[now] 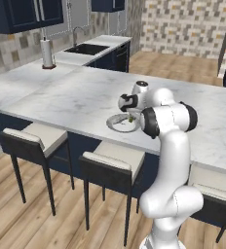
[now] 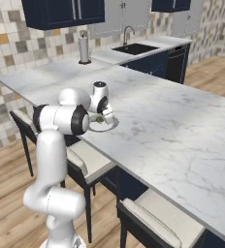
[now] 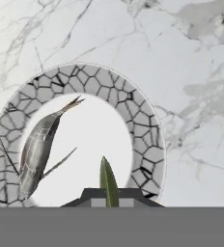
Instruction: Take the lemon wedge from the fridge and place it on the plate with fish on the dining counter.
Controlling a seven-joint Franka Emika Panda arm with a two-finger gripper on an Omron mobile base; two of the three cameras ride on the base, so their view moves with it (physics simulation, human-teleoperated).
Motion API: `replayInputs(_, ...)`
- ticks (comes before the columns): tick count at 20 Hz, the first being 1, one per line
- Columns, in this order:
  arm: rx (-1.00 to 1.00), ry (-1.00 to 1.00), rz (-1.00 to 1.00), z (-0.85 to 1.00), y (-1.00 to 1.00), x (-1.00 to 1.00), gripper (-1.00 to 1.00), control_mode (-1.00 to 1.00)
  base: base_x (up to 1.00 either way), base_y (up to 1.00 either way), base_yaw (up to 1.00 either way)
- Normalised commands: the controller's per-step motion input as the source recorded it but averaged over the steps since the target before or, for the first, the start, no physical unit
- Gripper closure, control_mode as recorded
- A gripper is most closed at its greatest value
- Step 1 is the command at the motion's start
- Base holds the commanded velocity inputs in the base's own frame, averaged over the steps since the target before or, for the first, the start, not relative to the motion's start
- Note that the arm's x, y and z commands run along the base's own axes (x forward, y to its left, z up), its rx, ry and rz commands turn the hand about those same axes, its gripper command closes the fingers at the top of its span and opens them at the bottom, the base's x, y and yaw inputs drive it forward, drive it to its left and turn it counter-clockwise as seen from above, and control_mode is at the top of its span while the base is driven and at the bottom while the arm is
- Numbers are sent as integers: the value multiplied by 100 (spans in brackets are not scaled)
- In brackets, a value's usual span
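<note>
The plate point(image 3: 109, 82) has a crackled grey rim and lies on the dining counter point(image 1: 76, 97). A slim grey fish point(image 3: 39, 147) rests on its left half in the hand view. My gripper point(image 3: 111, 198) hangs just above the plate's near side, shut on the lemon wedge point(image 3: 108, 181), a thin green sliver that sticks up between the fingertips. From the base cameras the gripper point(image 1: 130, 116) point(image 2: 101, 117) is over the plate point(image 1: 116, 124) point(image 2: 109, 127) near the counter's front edge. The fridge is out of view.
Stools point(image 1: 37, 138) point(image 2: 158, 223) stand along the counter's front below the arm. A paper towel roll point(image 1: 47, 53) and a sink with tap point(image 1: 85, 48) are on the far worktop. Bare marble point(image 2: 172, 126) stretches to the right of the plate.
</note>
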Motion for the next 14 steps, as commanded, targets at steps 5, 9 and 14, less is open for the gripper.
replayInputs(5,0,1,0,-26,1,12,100,-100,0,0,0)
replayInputs(9,0,1,0,-28,0,1,100,-100,0,0,0)
replayInputs(14,0,0,0,-13,0,11,100,-100,0,0,0)
